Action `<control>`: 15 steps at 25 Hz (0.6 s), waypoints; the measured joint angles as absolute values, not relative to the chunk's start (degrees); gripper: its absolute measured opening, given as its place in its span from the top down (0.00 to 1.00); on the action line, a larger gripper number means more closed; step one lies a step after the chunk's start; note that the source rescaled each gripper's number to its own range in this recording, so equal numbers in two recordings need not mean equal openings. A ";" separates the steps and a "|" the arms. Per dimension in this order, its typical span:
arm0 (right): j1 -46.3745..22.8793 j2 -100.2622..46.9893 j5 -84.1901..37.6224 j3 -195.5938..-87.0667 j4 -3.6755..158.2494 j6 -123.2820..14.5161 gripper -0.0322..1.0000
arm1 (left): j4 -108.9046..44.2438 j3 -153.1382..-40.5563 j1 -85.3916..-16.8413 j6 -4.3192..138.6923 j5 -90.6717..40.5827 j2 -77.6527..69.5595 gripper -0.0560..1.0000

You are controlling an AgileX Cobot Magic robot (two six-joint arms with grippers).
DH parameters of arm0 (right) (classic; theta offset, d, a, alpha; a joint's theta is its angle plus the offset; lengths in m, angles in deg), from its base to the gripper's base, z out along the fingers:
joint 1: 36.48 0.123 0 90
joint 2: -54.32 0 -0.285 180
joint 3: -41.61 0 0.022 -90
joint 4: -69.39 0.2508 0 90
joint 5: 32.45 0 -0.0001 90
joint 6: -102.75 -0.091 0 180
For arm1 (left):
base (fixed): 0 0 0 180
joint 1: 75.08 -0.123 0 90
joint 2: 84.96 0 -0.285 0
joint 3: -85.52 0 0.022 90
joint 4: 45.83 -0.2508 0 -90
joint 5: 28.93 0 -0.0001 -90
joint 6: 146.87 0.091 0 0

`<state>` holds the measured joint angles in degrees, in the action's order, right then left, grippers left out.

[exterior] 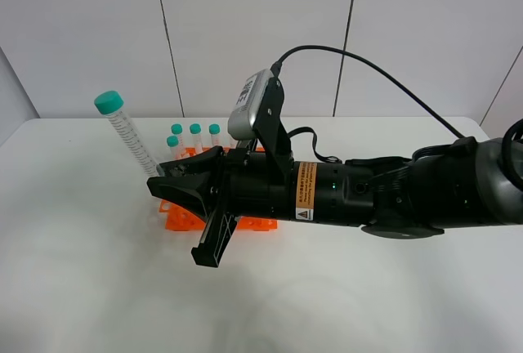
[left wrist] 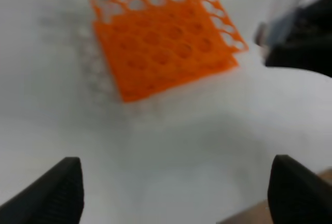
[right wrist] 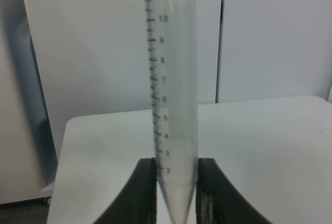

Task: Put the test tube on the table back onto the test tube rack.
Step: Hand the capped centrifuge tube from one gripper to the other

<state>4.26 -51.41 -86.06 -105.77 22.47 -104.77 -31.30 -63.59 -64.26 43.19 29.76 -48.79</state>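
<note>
- Pinching the test tube [exterior: 129, 139] near its tapered tip, my right gripper [exterior: 157, 175] has one finger pressed on each side of the clear wall.
- The tube is lifted off the table [exterior: 82, 288] and tilted. Its tip is lowest, just beside the upper tier of the test tube rack [exterior: 174, 216]. Its teal cap [exterior: 109, 102] is uppermost and leans away from the rack.
- From my right wrist the printed scale runs up the tube's side, and the tip sits squarely between my two fingers.
- At least four other teal-capped tubes [exterior: 195, 136] stand upright at the rack's far side, behind my right gripper.
- My right arm [exterior: 368, 194] stretches across above the rack and hides most of it from the high camera. Only the corner nearest the held tube and a strip of the near edge show.
- My left gripper [left wrist: 176, 203] hovers over the table apart from the rack, with bare white surface between us. Its fingers are spread wide and hold nothing.
</note>
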 joint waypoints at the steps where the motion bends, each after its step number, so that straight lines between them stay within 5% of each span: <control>1: 4.26 -51.41 -86.06 -105.77 22.47 -104.77 0.97 | -31.30 -63.59 -62.55 43.46 29.64 -48.14 0.04; 15: 4.26 -51.41 -86.06 -105.77 22.29 -105.19 0.97 | -23.54 -69.14 -57.74 52.39 17.41 -33.85 0.04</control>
